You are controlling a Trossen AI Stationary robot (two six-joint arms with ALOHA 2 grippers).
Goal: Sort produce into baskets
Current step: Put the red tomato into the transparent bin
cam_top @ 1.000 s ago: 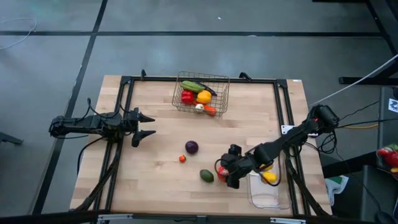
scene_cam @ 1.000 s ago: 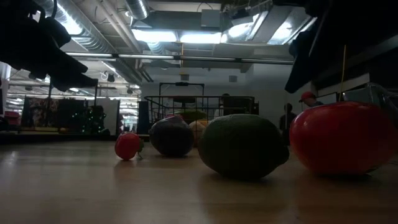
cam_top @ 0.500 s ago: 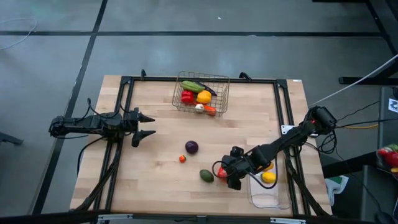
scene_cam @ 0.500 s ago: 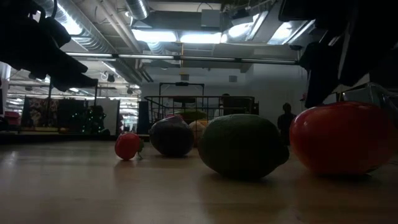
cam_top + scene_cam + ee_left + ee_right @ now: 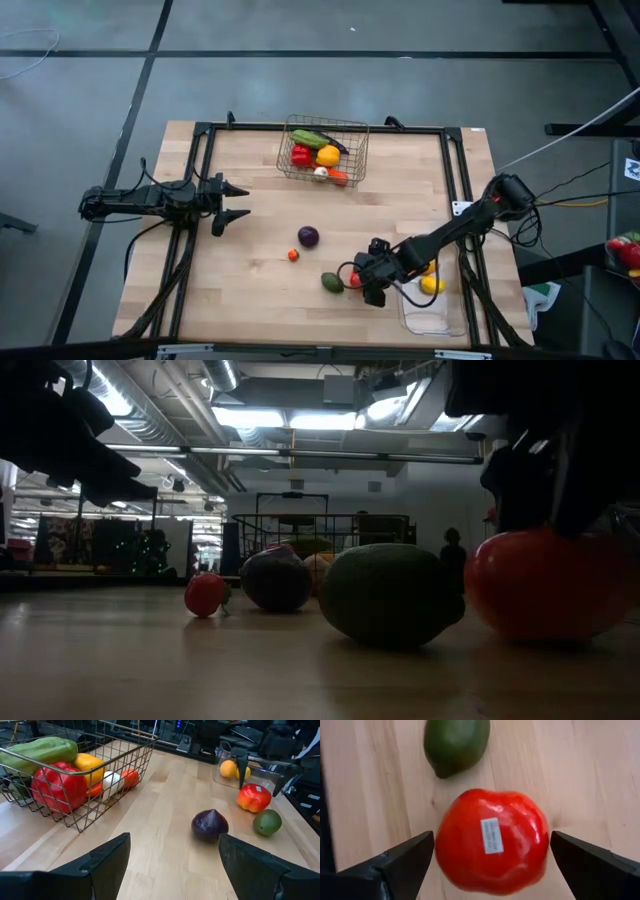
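Right gripper [image 5: 487, 857] jaws apart, straddling red tomato [image 5: 492, 842], contact unclear; green avocado [image 5: 456, 744] near. Left gripper [image 5: 232, 200] open, idle.

The right arm stretches from the table's right edge toward its near middle, its right gripper [image 5: 362, 284] pointed downward with fingers [image 5: 405, 860] spread wide, while the left gripper [image 5: 233, 200], parted, waits near the left edge.

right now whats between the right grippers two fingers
The red tomato sits on the table between the open right gripper fingers; the right wrist view shows it.
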